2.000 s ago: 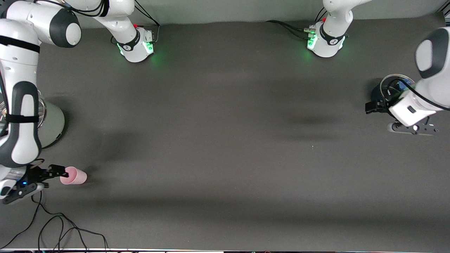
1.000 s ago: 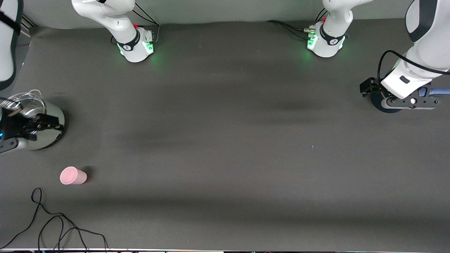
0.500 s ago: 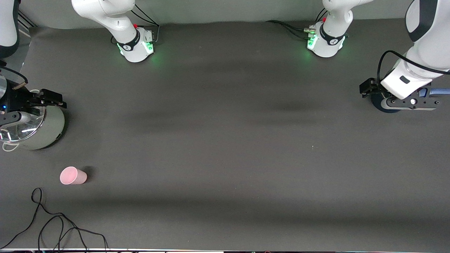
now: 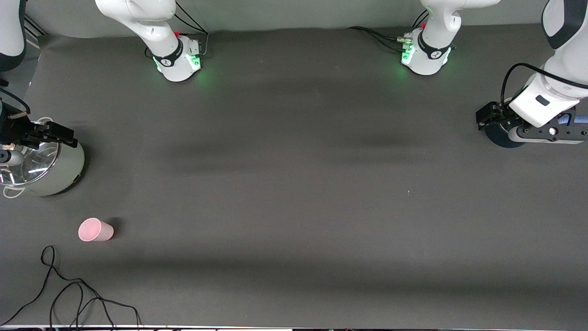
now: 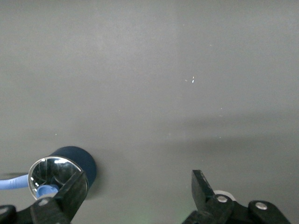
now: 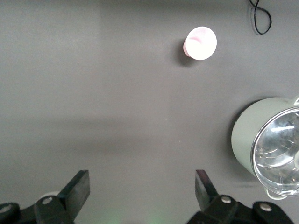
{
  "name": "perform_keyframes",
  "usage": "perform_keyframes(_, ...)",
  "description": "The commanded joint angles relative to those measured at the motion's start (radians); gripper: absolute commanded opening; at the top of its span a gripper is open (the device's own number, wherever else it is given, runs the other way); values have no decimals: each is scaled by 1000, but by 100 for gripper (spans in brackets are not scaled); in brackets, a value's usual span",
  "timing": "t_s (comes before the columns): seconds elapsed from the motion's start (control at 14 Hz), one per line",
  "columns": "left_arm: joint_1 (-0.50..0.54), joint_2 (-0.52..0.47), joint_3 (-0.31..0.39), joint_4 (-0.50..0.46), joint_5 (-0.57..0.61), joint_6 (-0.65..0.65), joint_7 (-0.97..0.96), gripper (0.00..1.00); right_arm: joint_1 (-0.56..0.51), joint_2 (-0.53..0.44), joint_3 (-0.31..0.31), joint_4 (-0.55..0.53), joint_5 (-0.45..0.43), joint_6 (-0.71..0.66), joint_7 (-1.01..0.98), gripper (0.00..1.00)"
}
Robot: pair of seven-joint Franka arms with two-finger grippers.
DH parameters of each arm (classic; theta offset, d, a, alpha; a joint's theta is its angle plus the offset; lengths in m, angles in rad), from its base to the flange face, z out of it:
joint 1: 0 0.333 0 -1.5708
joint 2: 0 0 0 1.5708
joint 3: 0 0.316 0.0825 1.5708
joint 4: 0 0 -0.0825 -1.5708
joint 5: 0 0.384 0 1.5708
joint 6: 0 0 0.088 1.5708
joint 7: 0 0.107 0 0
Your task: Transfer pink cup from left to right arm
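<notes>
Two seconds ago the right hand (image 4: 69,135) sat at the pink cup (image 4: 95,230); since then it has drawn away and now hangs over the pale green pot (image 4: 69,168) at the right arm's end of the table (image 4: 294,184), fingers (image 6: 77,186) spread apart and holding nothing. The cup has not shifted in that time: it stands upright and alone on the table, nearer the front camera than the green pot and well apart from it. The left hand (image 4: 487,120), which two seconds ago was lower in the front view, now hovers over the dark blue pot (image 4: 500,137) at the left arm's end, fingers (image 5: 72,189) also wide apart and empty.

By count: one pink cup, two pots, two arms, one loose black cable (image 4: 69,294) near the front edge.

The right wrist view shows the cup from above, its rim a pale pink disc, and the green pot's shiny inside. The left wrist view shows the blue pot's mirrored inside and a light blue handle (image 5: 14,182), largely hidden by the arm in the front view; the cup does not appear there.
</notes>
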Motion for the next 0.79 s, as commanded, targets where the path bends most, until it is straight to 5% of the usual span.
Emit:
perform_keyframes(0.0, -46, 22, 27, 46, -1, -3, 11, 100, -11, -2, 17, 29, -16, 0, 17, 100)
perform_keyframes(0.21, -46, 89, 27, 139, -1, -38, 2, 100, -12, -2, 12, 29, -8, 10, 30, 100)
perform_keyframes(0.71, -39, 106, 25, 146, -1, -67, 7, 100, 51, -2, -58, 33, -8, 20, 66, 100)
